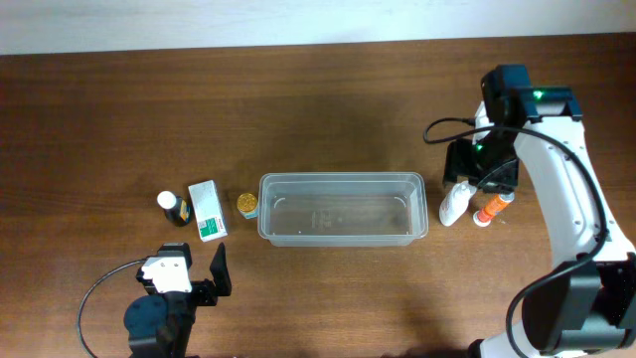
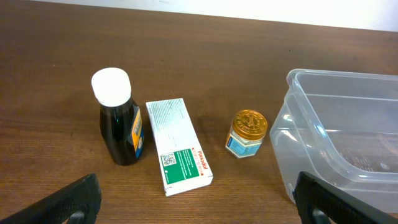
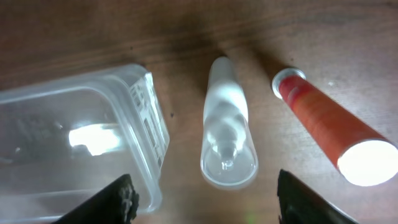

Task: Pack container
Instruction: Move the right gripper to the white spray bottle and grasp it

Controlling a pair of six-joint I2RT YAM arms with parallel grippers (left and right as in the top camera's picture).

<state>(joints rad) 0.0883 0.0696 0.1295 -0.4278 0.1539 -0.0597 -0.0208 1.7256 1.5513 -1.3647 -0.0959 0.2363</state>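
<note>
container [image 1: 343, 178], box [image 1: 207, 210], jar [image 1: 246, 204], tube [image 1: 492, 209]: one each; bottles [image 1: 174, 207] [image 1: 454, 205] two

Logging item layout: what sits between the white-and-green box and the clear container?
A small gold-lidded jar stands between the box and the container; the left wrist view shows it best.

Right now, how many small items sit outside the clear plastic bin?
5: dark white-capped bottle, white-and-green box, gold-lidded jar left of the clear plastic bin; white bottle, orange tube right of it.

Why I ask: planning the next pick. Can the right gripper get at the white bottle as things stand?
Probably yes: the right gripper hangs open right above the white bottle, with nothing in between.
</note>
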